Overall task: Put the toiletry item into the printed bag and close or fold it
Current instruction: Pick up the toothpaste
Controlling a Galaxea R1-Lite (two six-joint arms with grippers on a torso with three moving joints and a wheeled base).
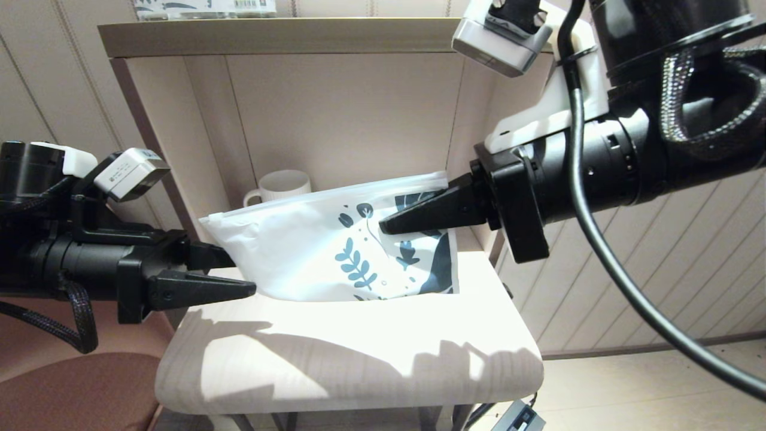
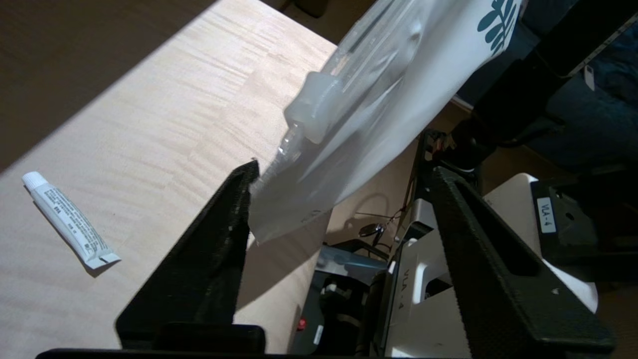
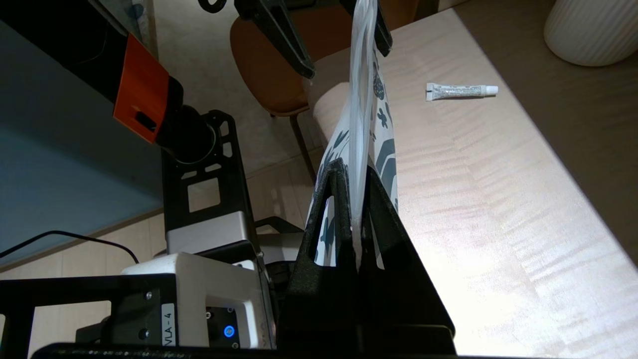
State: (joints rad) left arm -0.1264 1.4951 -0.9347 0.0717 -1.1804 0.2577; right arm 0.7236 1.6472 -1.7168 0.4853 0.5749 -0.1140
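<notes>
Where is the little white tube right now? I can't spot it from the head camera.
The tube lies flat on the pale tabletop behind the held-up bag, between it and the white mug.

Leaf-print bag (image 1: 335, 251) hanging above table; small white tube (image 3: 461, 91) lying flat behind.

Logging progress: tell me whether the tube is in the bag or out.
Out. The toiletry item lies bare on the tabletop, apart from the printed bag, which the right gripper holds up.
</notes>
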